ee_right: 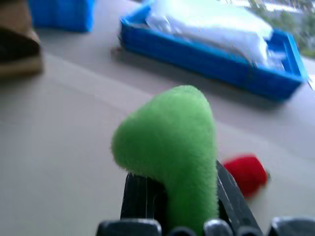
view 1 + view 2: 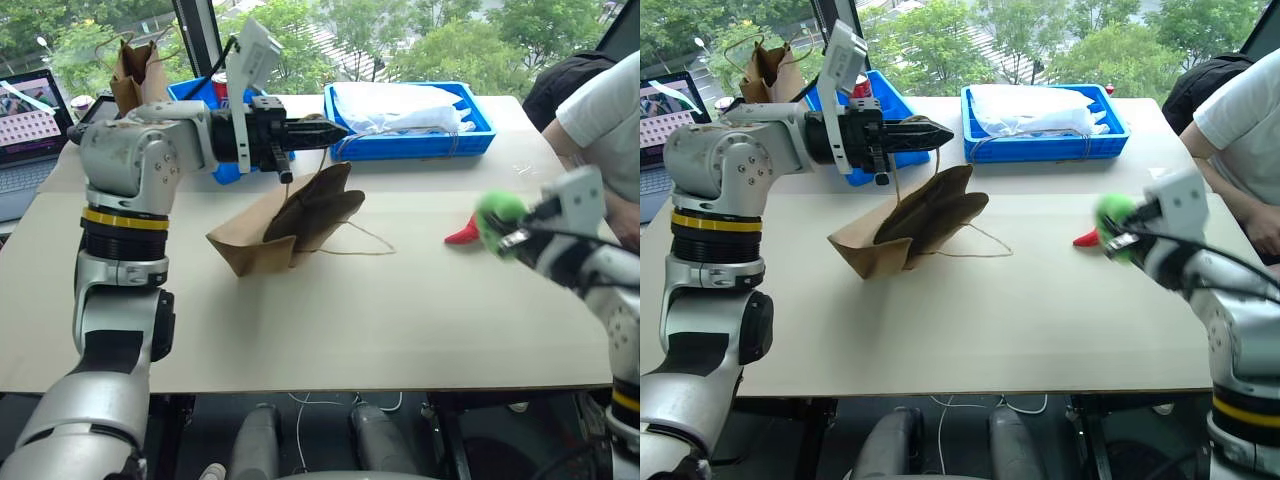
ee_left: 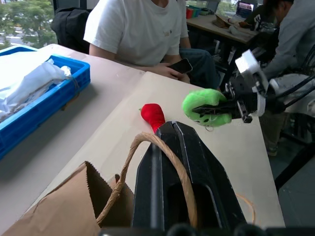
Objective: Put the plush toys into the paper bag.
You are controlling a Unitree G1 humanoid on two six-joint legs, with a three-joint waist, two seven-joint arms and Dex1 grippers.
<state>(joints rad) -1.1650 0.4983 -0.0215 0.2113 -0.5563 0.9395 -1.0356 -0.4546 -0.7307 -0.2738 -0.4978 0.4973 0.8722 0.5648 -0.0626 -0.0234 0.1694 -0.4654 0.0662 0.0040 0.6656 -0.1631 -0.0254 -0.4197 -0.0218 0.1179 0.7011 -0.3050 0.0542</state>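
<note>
The paper bag (image 2: 290,225) lies slumped at the middle of the table, mouth facing right. My left gripper (image 2: 335,129) hovers level above it, shut on nothing, with one twine handle (image 3: 147,140) looped over the closed fingers (image 3: 197,162). The other handle trails on the table. At the right side my right gripper (image 2: 510,238) is shut on the green plush toy (image 1: 172,142), lifted a little off the table. The red plush toy (image 2: 463,235) lies on the table just beside the green one.
A blue tray (image 2: 410,145) with white plastic bags sits at the back. Behind my left arm are a second blue bin (image 2: 195,95), a narrower brown paper bag (image 2: 135,75) and a laptop (image 2: 30,115). A person in a white shirt (image 2: 600,110) sits at the right edge.
</note>
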